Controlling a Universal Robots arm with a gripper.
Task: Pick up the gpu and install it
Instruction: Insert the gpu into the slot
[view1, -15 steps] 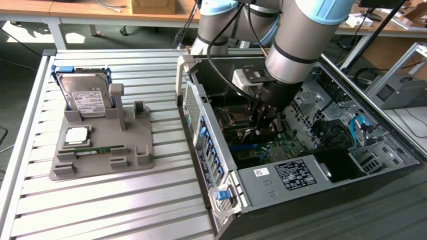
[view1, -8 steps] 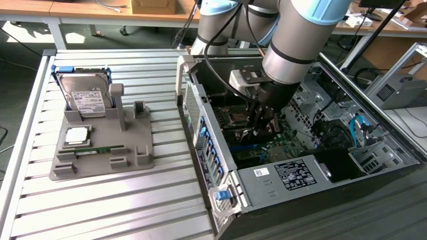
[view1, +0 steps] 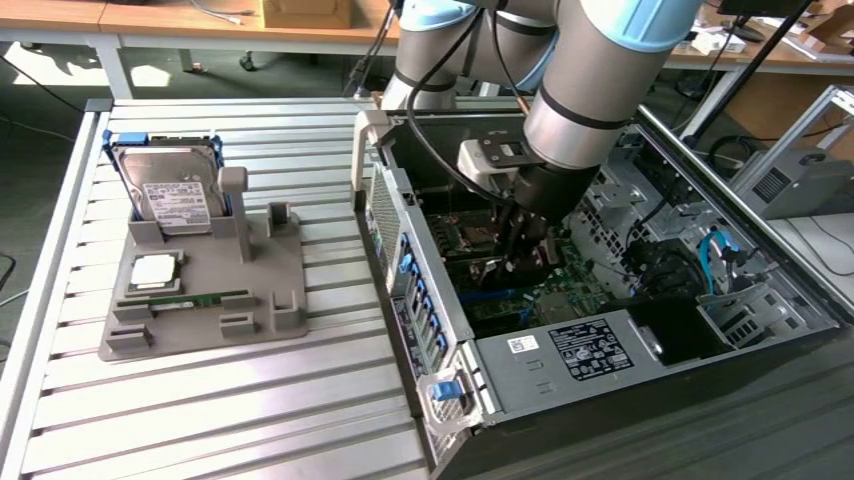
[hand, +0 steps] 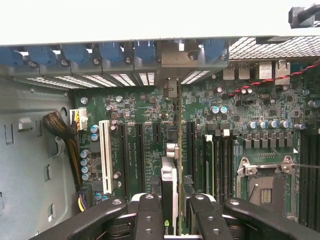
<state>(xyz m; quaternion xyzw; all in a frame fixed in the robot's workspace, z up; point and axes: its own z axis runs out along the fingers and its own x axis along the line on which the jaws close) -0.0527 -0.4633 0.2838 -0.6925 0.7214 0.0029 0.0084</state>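
The gpu (hand: 170, 175) shows edge-on in the wrist view as a thin card with a silver part on its near end. It stands upright over the dark expansion slots of the green motherboard (hand: 145, 120) and runs toward the case's rear bracket openings (hand: 167, 62). My gripper (hand: 172, 202) is shut on the gpu, one black finger on each side. In the exterior view the gripper (view1: 525, 255) reaches down inside the open computer case (view1: 400, 230), low over the motherboard.
A grey holder (view1: 274, 310) on the slatted table carries a hard drive (view1: 174, 190), a CPU (view1: 154, 270) and a green RAM stick (view1: 200, 298). Inside the case are a white slot (hand: 105, 155), a CPU socket (hand: 262, 187), a cable bundle (hand: 60, 130) and the power supply (view1: 587, 350).
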